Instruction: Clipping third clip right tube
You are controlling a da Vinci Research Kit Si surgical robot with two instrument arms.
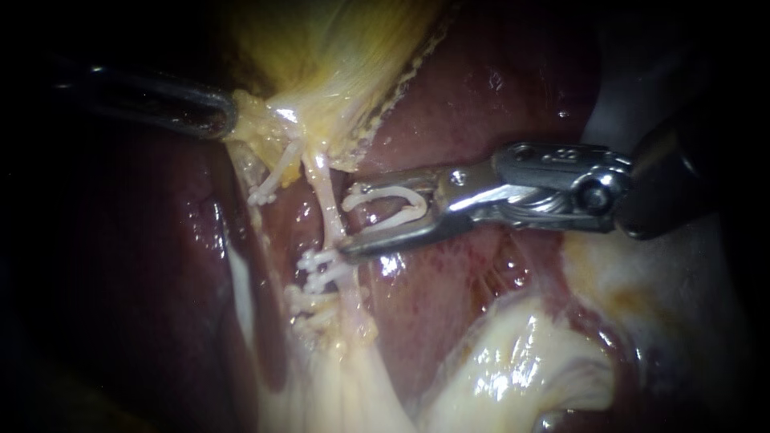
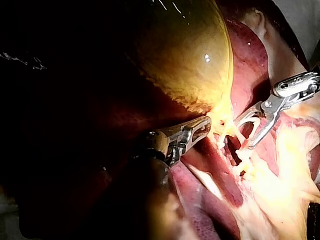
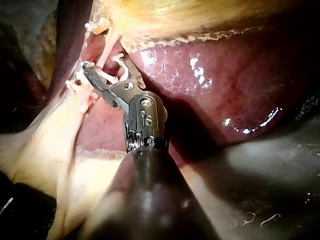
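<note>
My right instrument (image 1: 347, 223) comes in from the right, its jaws standing wide apart with a white clip (image 1: 395, 220) seated between them. Their tips lie right against the right tube (image 1: 325, 196), a pale strand running down from the gallbladder (image 1: 345, 56). Lower on this tube sit two white clips (image 1: 319, 265). The left tube (image 1: 281, 168) carries a clip (image 1: 261, 195) too. My left instrument (image 1: 227, 119) is shut on yellow tissue at the gallbladder's neck, holding it taut. In the left wrist view its jaws (image 2: 206, 125) grip the same tissue.
Dark red liver (image 1: 497, 88) lies behind and on both sides of the tubes. Pale fatty tissue (image 1: 497, 361) bulges under my right instrument's shaft. More white clip material (image 1: 309, 313) sits lower where the strands join. Loose white clips (image 3: 260, 218) lie beside the liver.
</note>
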